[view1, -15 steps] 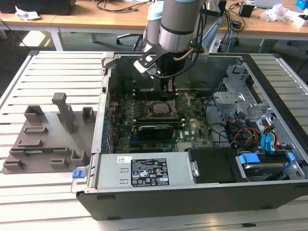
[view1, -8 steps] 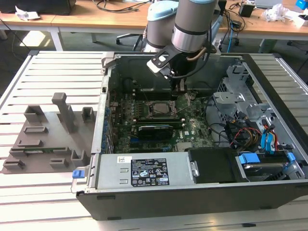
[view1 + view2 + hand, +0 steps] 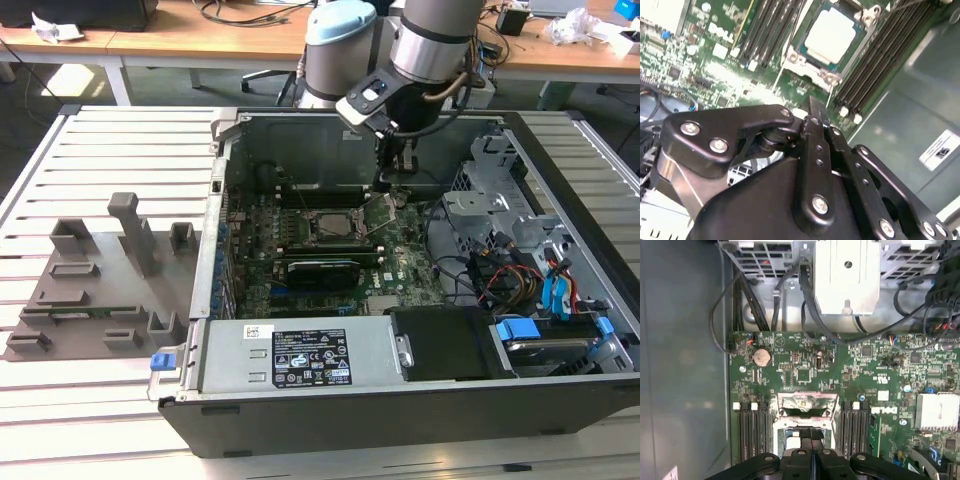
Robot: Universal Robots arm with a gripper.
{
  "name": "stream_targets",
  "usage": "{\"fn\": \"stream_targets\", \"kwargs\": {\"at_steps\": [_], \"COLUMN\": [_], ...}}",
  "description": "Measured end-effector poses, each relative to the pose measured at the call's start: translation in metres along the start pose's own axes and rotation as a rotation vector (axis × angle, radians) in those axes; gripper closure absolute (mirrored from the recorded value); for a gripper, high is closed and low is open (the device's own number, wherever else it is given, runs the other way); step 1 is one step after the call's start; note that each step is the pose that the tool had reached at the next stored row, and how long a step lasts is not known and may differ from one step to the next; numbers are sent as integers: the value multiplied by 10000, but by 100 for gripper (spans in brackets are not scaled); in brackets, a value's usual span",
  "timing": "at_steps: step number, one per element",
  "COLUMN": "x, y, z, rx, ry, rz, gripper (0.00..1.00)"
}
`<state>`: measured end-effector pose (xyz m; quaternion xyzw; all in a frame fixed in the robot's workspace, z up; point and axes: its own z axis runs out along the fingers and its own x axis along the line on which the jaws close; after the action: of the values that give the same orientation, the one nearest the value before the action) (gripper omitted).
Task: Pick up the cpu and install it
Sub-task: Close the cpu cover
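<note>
Case (image 3: 400,425): lay open, motherboard (image 3: 860,365) inside.
Socket (image 3: 806,70): held the cpu (image 3: 832,32), seemingly seated.
Gripper (image 3: 392,188): jaws closed, empty, at socket's 2 o'clock, exterior view.
Table (image 3: 100,440): slatted; fixture (image 3: 135,232) at case's 9 o'clock.

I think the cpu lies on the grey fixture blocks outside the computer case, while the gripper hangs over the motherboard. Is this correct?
Not quite. The cpu sits in the socket of the green motherboard, inside the computer case, as the second wrist view shows. The gripper does hang over the motherboard.
</note>
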<state>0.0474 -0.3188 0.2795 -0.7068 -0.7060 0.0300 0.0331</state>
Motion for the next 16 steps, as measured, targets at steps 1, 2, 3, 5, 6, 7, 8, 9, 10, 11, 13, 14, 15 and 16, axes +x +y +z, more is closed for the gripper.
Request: {"fn": "stream_targets", "kwargs": {"at_steps": [1, 2, 3, 5, 6, 7, 8, 9, 10, 11, 13, 14, 15, 16], "x": [0, 1, 2, 4, 9, 18, 33, 45, 58, 84, 114, 120, 125, 94], "y": [91, 144, 212, 314, 401, 482, 536, 569, 608, 671, 697, 700, 704, 690], "z": [-12, -18, -24, -33, -41, -44, -40, -36, -31, -10, 65, 101, 147, 283], "rx": [127, 203, 317, 507, 683, 854, 933, 965, 994, 1035, 1048, 1049, 1049, 1049], "ry": [12, 16, 20, 26, 28, 33, 37, 37, 35, 34, 36, 34, 35, 35], "rz": [0, -2, 0, -1, 1, 0, -1, 0, 0, 0, 0, 1, 0, 0], "gripper": [89, 89, 89, 89, 89, 89, 89, 89, 89, 89, 89, 89, 89, 89]}}
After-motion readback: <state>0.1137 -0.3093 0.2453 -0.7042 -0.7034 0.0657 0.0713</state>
